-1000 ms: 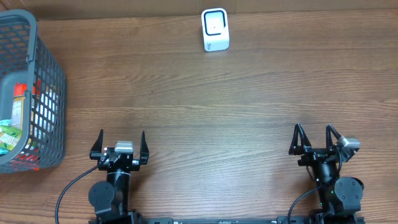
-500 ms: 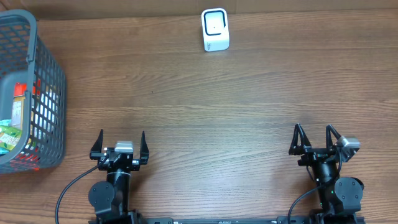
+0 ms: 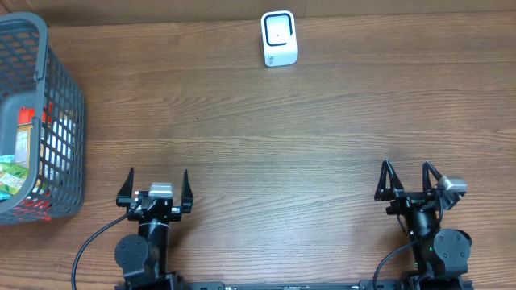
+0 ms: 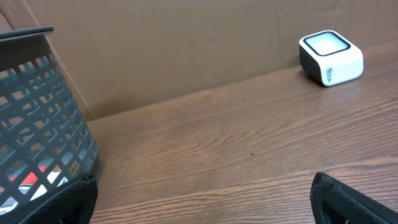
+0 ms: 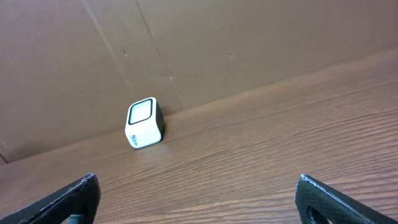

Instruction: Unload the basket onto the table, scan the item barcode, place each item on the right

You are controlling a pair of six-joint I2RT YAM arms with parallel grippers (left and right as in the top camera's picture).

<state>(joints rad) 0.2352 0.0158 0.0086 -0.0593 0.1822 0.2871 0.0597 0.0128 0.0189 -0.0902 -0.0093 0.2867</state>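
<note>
A white barcode scanner with a dark-rimmed window (image 3: 279,38) stands at the far middle of the wooden table; it also shows as the scanner (image 4: 331,58) at upper right in the left wrist view and the scanner (image 5: 144,122) in the right wrist view. Packaged items (image 3: 22,157) lie inside a grey basket (image 3: 71,105) at the far left. My left gripper (image 3: 155,184) rests at the near left edge, open and empty. Near the table's right front, my right gripper (image 3: 405,178) is open too, holding nothing.
A brown cardboard wall (image 4: 186,43) runs along the table's far edge behind the scanner. The basket wall (image 4: 37,118) stands close to the left of my left gripper.
</note>
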